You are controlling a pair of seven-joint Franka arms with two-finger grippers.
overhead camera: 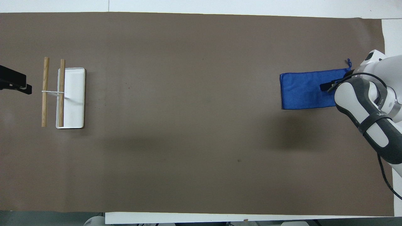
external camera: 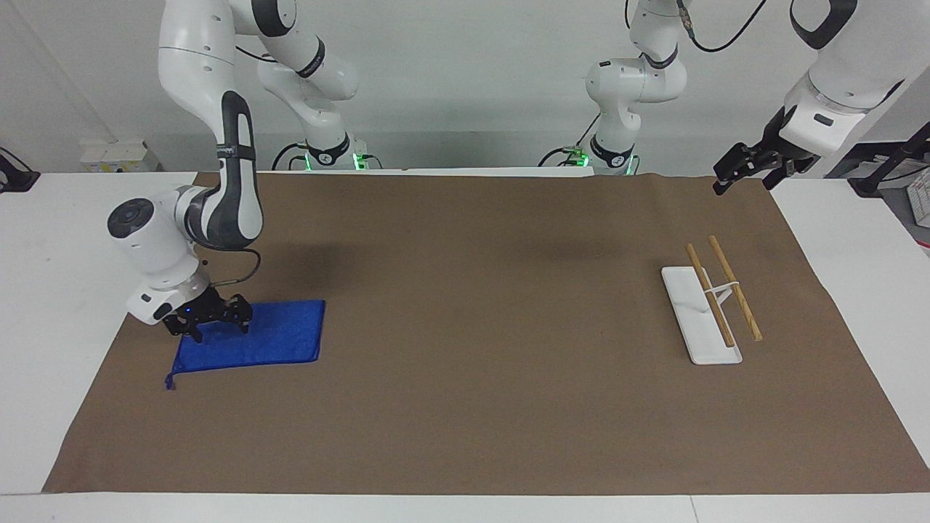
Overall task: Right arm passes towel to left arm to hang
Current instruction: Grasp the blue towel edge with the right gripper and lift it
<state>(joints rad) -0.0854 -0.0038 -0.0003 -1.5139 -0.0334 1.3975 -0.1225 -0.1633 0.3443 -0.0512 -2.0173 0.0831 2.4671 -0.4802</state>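
Observation:
The blue towel (external camera: 269,335) lies flat on the brown mat toward the right arm's end of the table; it also shows in the overhead view (overhead camera: 304,91). Its string tag (external camera: 169,380) hangs off one corner. My right gripper (external camera: 216,328) is open and low over the end of the towel closest to the right arm's end. I cannot tell whether its fingertips touch the cloth. In the overhead view the right gripper (overhead camera: 325,86) is mostly hidden by its own arm. My left gripper (external camera: 737,174) waits in the air over the mat's corner at the left arm's end, also seen in the overhead view (overhead camera: 17,84).
A white base plate (external camera: 690,319) carrying a small rack with two wooden rods (external camera: 735,288) stands toward the left arm's end; the overhead view shows the plate (overhead camera: 75,94) and the rods (overhead camera: 45,91). The brown mat (external camera: 472,327) covers most of the table.

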